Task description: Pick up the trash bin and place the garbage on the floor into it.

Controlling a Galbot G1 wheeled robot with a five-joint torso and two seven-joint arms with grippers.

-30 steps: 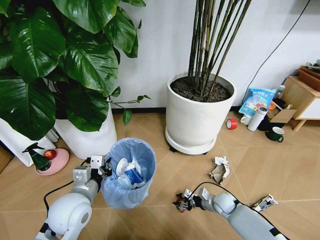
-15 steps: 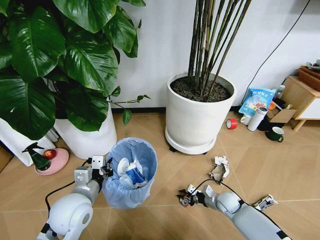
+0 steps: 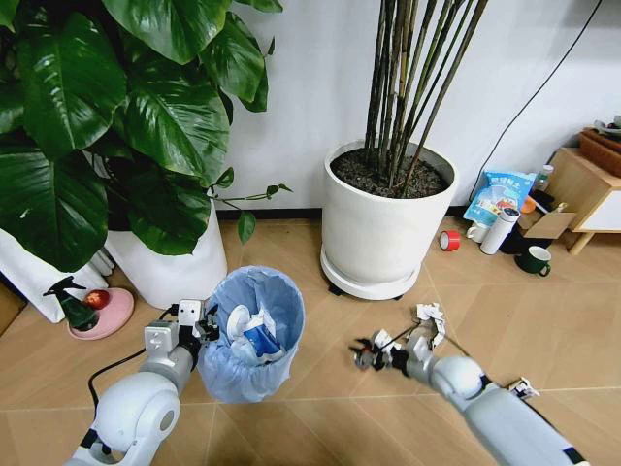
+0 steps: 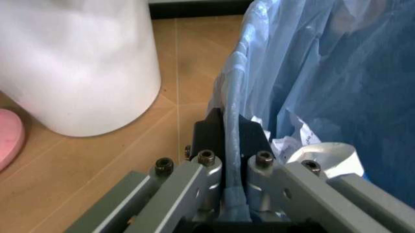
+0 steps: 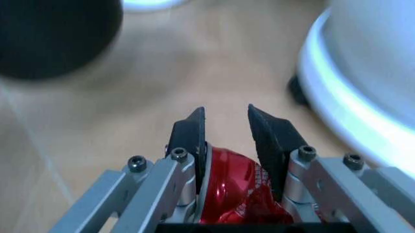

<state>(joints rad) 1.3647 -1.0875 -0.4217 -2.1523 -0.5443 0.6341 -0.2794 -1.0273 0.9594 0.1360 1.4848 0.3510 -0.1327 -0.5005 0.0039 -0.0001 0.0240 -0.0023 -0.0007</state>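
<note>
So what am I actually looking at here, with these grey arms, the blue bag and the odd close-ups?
It is a two-armed robot tidying a floor. The wide picture comes from a camera on its head, looking down. The two close-ups come from cameras on its wrists. Its left gripper is clamped on the rim of the trash bin, which has a light-blue bag and already holds some litter. Its right gripper is shut on a crushed red can, carried just off the floor, to the bin's right. A crumpled wrapper lies on the planks beyond it, near a big white plant pot.
</note>
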